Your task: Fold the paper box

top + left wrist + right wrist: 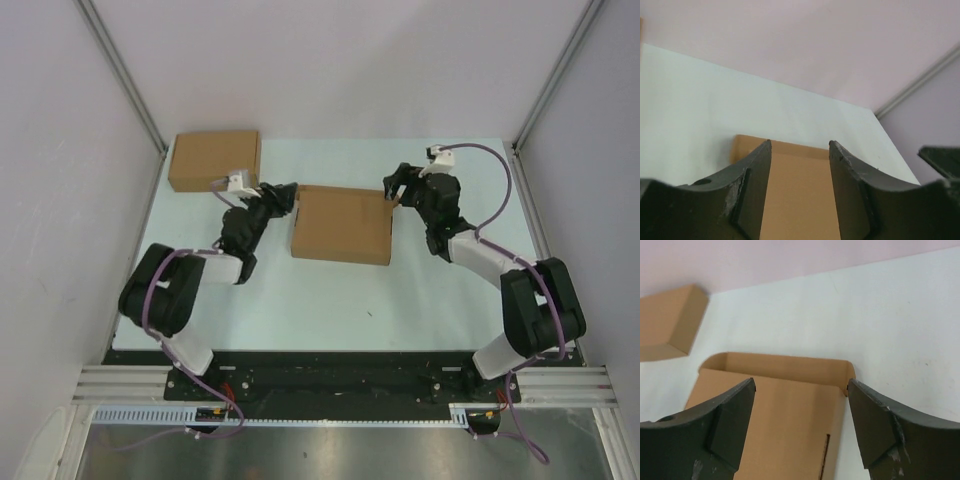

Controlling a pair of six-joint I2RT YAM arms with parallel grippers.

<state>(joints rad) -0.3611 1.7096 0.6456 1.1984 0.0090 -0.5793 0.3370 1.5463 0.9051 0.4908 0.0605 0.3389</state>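
Left end effector and right end effector gape empty; paper box lies partly open, flat, brown.

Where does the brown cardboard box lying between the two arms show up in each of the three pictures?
Top external: paper box in the middle of the picture, between the arms.
Left wrist: paper box at bottom centre, seen between the left fingers.
Right wrist: paper box at lower centre, between the right fingers.
Shared landmark: the pale table under it, in all three views.
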